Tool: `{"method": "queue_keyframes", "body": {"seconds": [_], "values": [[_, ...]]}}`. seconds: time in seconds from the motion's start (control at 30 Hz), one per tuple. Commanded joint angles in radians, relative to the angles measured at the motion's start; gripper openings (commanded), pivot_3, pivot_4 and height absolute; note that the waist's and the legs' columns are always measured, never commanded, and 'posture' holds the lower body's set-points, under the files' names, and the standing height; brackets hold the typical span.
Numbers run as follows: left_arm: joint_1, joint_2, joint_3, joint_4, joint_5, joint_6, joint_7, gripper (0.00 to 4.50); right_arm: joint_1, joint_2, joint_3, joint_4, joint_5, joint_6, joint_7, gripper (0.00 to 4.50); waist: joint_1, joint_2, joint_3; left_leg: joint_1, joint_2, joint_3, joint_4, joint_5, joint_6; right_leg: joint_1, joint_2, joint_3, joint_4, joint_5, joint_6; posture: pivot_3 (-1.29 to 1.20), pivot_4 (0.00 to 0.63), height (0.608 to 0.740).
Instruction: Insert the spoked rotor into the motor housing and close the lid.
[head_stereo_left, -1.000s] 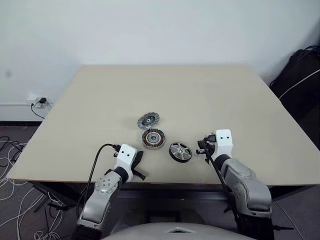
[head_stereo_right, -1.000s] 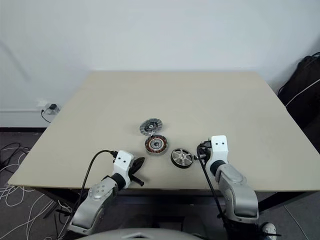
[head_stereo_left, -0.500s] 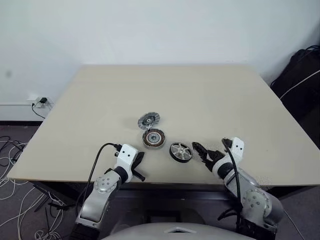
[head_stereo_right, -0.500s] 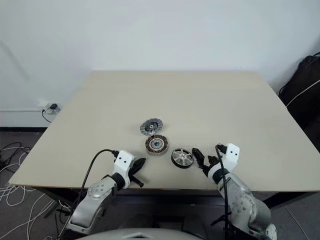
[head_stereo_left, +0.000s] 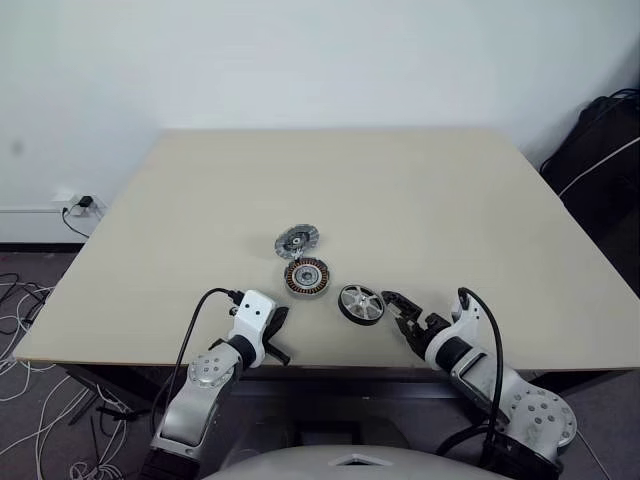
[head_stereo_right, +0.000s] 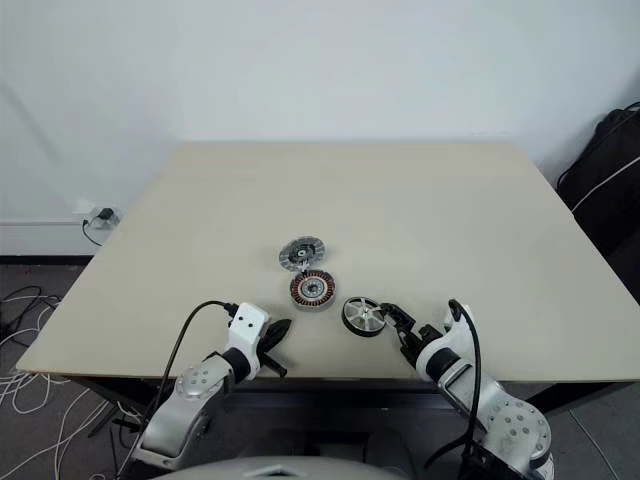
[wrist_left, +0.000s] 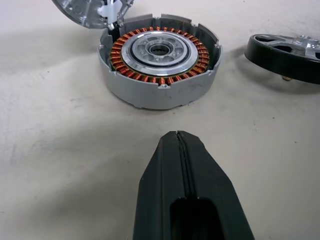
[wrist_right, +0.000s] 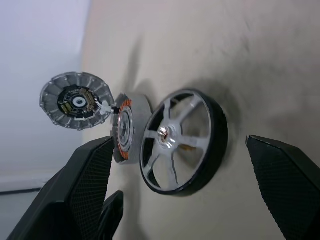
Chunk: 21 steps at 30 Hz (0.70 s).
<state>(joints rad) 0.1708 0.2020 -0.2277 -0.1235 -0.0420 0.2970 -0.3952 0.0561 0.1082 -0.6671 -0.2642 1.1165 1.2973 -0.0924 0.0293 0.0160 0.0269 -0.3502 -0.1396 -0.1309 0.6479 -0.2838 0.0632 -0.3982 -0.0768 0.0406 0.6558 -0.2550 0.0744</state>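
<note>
The motor housing (head_stereo_left: 307, 277) is taken as the landmark; it is seen lying open on the beige tabletop (head_stereo_left: 420, 200), its ring of coppery windings around a silver centre left uncovered and nothing seated inside. The lid (head_stereo_left: 297, 240) is found just behind the housing, on the side away from the robot, propped at a tilt with its edge apparently joined to the housing rim by a small white piece, though that joint is too small to be made out with certainty. The spoked rotor (head_stereo_left: 360, 304) is seen lying flat on the tabletop just beside the housing, on the robot's right and slightly nearer, not touching it. The right hand (head_stereo_left: 397, 311) is placed beyond the rotor from the housing, low over the tabletop, its fingers spread wide and aimed at the dark rim; in the right wrist view the rotor is framed between the two black fingers (wrist_right: 90, 175), with no contact made. The left hand (head_stereo_left: 277, 333) is held nearer the robot than the housing, pressed together on nothing, pointing toward the housing. No step of the task is judged complete: the rotor remains to be gripped, lifted, seated in the housing, and the lid then closed over it.
</note>
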Motion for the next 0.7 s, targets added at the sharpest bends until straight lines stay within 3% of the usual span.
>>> {"method": "queue_keyframes", "body": {"seconds": [0.03, 0.7], "values": [[-0.003, 0.001, -0.001, -0.044, -0.006, -0.005, -0.001, 0.00, -0.002, 0.039, 0.033, 0.015, 0.085, -0.013, -0.027, 4.48, -0.001, 0.000, 0.000, 0.000, 0.000, 0.000, 0.000, 0.000, 0.000, 0.000, 0.000, 0.000, 0.000, 0.000, 0.000, 0.00, 0.000, 0.740], [-0.001, 0.007, 0.008, -0.054, -0.006, -0.001, 0.002, 0.00, 0.032, 0.020, 0.155, 0.131, 0.205, -0.189, -0.065, 4.48, -0.003, 0.002, 0.000, -0.001, 0.000, 0.000, -0.001, -0.001, 0.001, 0.001, 0.000, 0.000, -0.004, 0.000, 0.001, 0.00, 0.000, 0.740]]}}
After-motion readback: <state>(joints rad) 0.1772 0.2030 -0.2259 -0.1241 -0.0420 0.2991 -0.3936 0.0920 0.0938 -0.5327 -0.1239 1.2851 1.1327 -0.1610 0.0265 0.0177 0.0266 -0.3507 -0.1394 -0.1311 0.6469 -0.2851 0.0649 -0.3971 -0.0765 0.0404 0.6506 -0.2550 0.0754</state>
